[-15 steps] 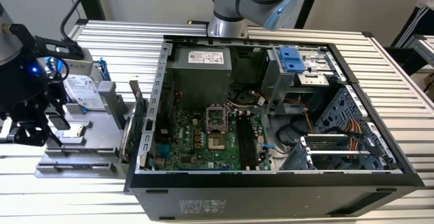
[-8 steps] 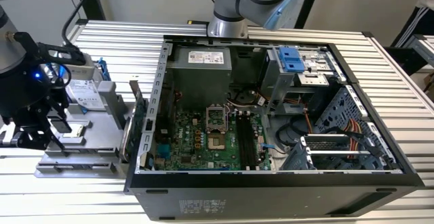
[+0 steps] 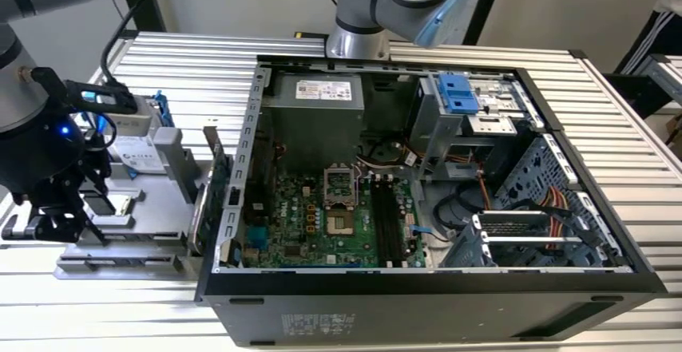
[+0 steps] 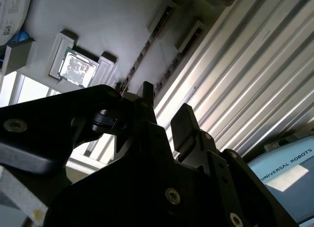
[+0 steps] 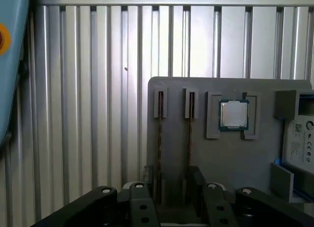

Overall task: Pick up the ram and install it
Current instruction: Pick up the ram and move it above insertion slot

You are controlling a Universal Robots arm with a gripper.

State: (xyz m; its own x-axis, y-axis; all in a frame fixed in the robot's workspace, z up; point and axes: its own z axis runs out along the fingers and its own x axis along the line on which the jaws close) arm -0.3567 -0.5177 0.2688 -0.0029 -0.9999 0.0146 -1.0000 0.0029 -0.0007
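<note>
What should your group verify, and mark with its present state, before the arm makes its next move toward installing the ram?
1. Hand open and empty: ok.
2. Ram sticks standing on edge in the gray holder: ok, two are there.
3. Hand centred on one stick: cannot tell; it sits near the ends of both.
4. Computer case lying with its panel off and the board exposed: ok.
5. Motherboard memory slots free: ok, they look empty.
6. Slot latches open: cannot tell.
</note>
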